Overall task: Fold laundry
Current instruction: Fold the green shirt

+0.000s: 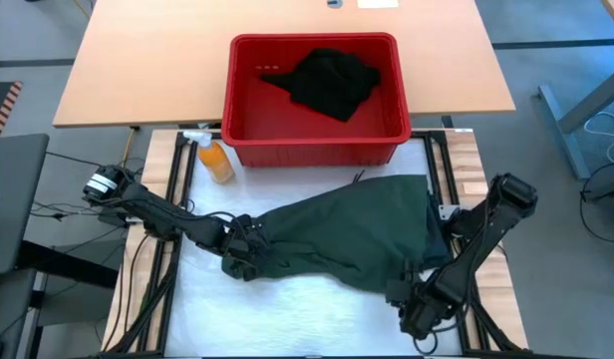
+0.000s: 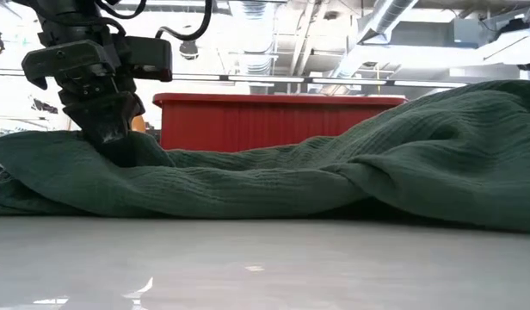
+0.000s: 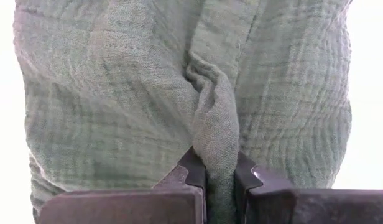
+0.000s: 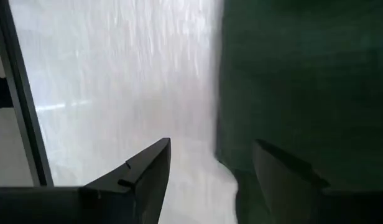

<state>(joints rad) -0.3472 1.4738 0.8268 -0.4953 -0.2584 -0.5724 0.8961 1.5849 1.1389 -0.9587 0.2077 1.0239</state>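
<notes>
A dark green garment (image 1: 347, 234) lies spread and rumpled across the white table top, resting on it along most of its length. My left gripper (image 1: 239, 251) is shut on the garment's left end; it also shows in the low view (image 2: 110, 138). My right gripper (image 4: 210, 168) stands open over the garment's near right edge (image 4: 224, 155), one finger over bare table and one over cloth. I see no touch there. A black garment (image 1: 332, 80) lies heaped in the red basket (image 1: 312, 42) at the far side. My left gripper pinches a bunched, upright fold of the green cloth (image 3: 217, 140) between its two fingers (image 3: 194, 171), at the garment's left end. The fingers slant down from the table's left. Several layers are gathered in the fold. The rest of the garment lies slack on the table.
The red basket stands just beyond the garment's far edge. A yellow bottle (image 1: 215, 160) lies at the basket's left front corner. Bare white table (image 1: 307, 309) shows along the near side between the two arms. Black frame rails (image 1: 177, 189) run along the table's sides.
</notes>
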